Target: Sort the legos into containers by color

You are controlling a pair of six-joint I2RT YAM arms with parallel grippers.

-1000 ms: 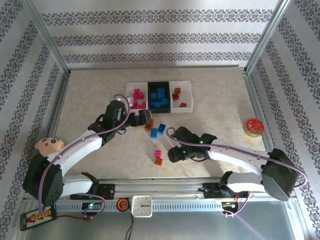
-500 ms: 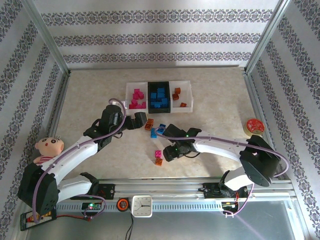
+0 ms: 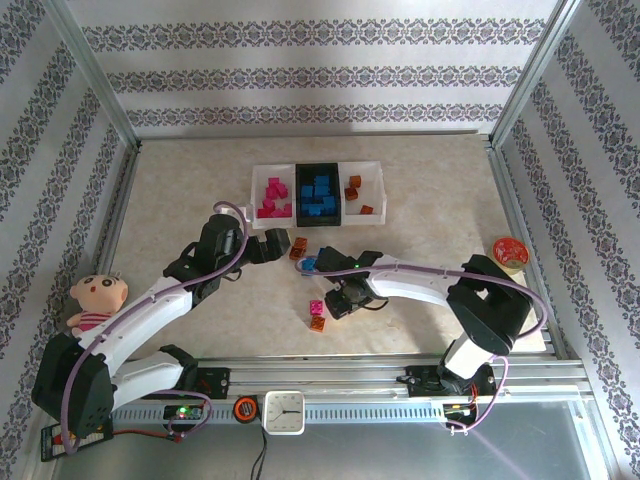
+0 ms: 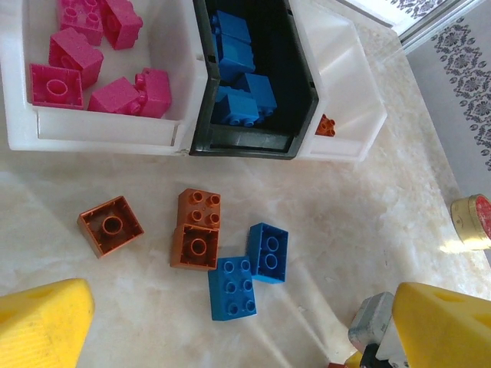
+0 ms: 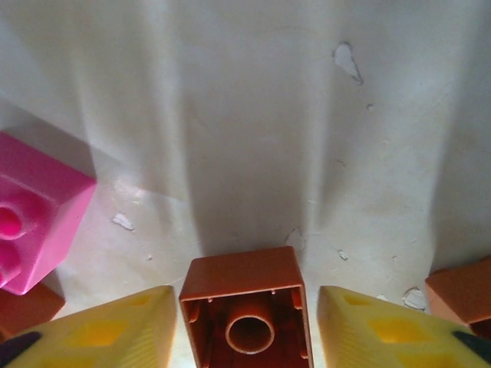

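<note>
Beige marbled tabletop (image 3: 180,180), patterned walls on three sides. Far left: doll (image 3: 97,298) beside the left arm.

Left hand (image 4: 245,326): released, fingers spread wide, nothing between them. It hovers over loose legos (image 4: 197,230), three orange-brown and two blue, lying on the tabletop just in front of the containers (image 4: 100,142).

Containers, left to right: white bin with pink bricks (image 4: 77,54); black bin (image 4: 238,146) with blue bricks (image 4: 238,69); white bin (image 4: 345,100) with orange-brown bricks.

Right hand (image 5: 245,307): low on the tabletop, its yellow fingers (image 5: 107,330) bracketing an upturned orange-brown brick (image 5: 245,280). The brick sits on the tabletop with thin slivers of light at either side; cannot tell whether it is clenched on it. A pink brick (image 5: 34,222) lies just left of it.

Far right: tape roll (image 3: 508,253) near the tabletop edge.
</note>
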